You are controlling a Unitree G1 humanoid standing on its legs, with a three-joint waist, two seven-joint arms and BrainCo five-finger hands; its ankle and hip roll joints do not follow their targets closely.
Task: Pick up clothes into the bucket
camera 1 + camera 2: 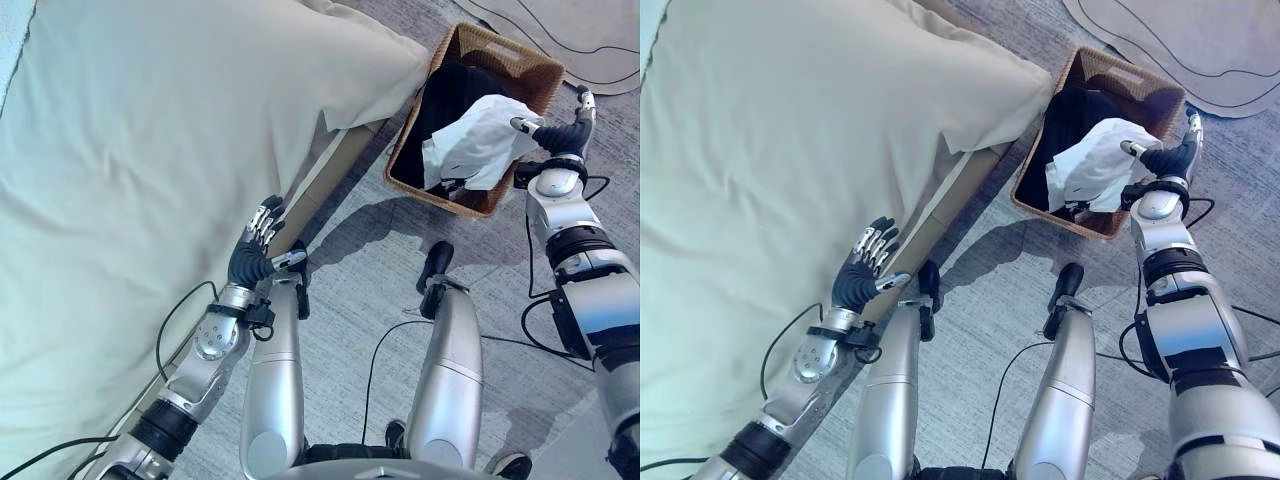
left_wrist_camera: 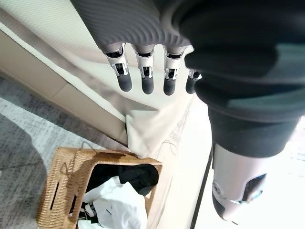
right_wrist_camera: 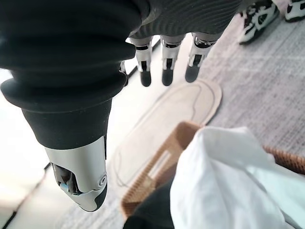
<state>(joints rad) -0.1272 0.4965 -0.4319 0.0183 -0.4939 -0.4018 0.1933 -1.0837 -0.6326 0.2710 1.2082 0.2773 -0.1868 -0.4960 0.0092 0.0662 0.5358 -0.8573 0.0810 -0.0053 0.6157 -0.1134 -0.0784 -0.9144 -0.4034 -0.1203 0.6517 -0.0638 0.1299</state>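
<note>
The wicker basket [image 1: 528,66] stands on the grey floor [image 1: 370,290] just beside the corner of the bed [image 1: 150,150], holding a white garment [image 1: 480,140] on top of dark clothes [image 1: 450,95]. The right hand [image 1: 560,135] hovers at the basket's rim beside the white garment, fingers straight and apart, gripping nothing. The left hand [image 1: 255,250] sits at the bed's edge, well apart from the basket, fingers extended and empty.

A home bedroom is showing here: a wide bed [image 1: 150,150] under a pale cream sheet [image 1: 760,130] is taking up everything from nine to twelve o'clock, its low wooden frame [image 1: 330,165] peeking out below the hanging cloth. A grey carpet [image 1: 380,280] is covering the floor, with a woven wicker basket [image 1: 530,70] holding white and dark clothes [image 1: 480,140] sitting at one o'clock and a beige rug [image 1: 1200,40] lying just beyond it.
</note>
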